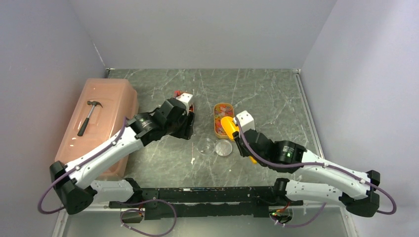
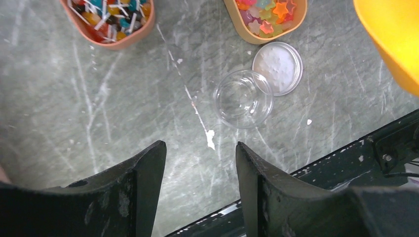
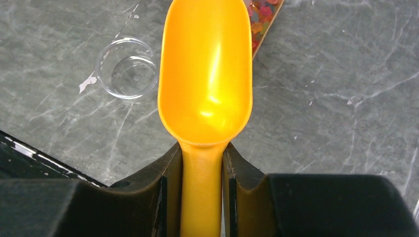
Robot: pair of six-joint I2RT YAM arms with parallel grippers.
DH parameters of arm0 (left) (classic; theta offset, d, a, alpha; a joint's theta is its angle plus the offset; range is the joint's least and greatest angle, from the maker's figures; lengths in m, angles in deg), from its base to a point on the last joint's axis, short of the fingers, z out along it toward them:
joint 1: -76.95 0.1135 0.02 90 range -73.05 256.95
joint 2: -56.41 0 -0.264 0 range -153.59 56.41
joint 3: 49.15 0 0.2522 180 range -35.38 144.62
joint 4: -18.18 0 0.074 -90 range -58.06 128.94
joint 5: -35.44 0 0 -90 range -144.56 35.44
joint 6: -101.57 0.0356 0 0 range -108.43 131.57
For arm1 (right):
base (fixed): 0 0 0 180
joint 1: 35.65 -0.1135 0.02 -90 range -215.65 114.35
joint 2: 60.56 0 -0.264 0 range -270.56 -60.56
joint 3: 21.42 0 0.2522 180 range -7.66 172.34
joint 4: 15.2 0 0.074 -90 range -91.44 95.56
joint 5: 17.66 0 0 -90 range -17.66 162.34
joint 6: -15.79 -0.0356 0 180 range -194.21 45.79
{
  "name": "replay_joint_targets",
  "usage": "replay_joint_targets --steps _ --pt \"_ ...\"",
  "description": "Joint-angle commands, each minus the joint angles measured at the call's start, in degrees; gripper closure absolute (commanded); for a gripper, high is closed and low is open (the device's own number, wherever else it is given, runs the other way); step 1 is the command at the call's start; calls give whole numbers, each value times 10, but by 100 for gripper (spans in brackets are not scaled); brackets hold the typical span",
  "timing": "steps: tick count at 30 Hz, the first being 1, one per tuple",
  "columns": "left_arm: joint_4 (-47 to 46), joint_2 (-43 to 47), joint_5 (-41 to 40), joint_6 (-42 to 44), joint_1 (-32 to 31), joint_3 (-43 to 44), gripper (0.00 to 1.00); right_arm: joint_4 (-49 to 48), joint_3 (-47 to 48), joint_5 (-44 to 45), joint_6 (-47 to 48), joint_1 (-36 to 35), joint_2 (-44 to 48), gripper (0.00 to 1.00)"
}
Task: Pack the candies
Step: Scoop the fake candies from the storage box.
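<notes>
Scoop (image 3: 205, 74) hangs near candies (image 3: 260, 12); hammer (image 1: 87, 119) tops pink box (image 1: 116, 98).

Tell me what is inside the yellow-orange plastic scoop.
The yellow-orange plastic scoop holds nothing: its glossy bowl is bare. The right gripper clamps the handle, covering its sides, and the bowl hides part of the oval orange tray.

Left wrist view: stick-candy tray (image 2: 132, 35) cut by top edge, only near end seen; star-candy tray (image 2: 250, 35) likewise cut; scoop (image 2: 390, 39) cut by top and right edges, only bowl corner seen; left hand (image 2: 200, 147) finger bases ran off bottom. Right wrist view: scoop handle end ran off bottom edge between right hand (image 3: 202, 148) fingers; star-candy tray mostly hidden behind scoop bowl, candies (image 3: 262, 11) there blurred. Top view: stick-candy tray almost wholly hidden behind left hand; candies too small to tell apart
</notes>
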Motion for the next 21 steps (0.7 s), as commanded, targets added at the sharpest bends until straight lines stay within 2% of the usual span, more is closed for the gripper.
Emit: replay_joint_targets --steps 1,7,14,21 --pt "23 61 -39 66 -1 6 40 35 76 -104 15 58 -48 100" --pt "8 134 -37 111 0 -34 35 116 161 -170 -6 122 -150 100" --pt "-22 194 -32 125 -1 -77 30 173 227 -243 -15 179 -227 100" --pt "-15 224 0 128 -1 -96 24 249 288 -262 -33 217 -300 100"
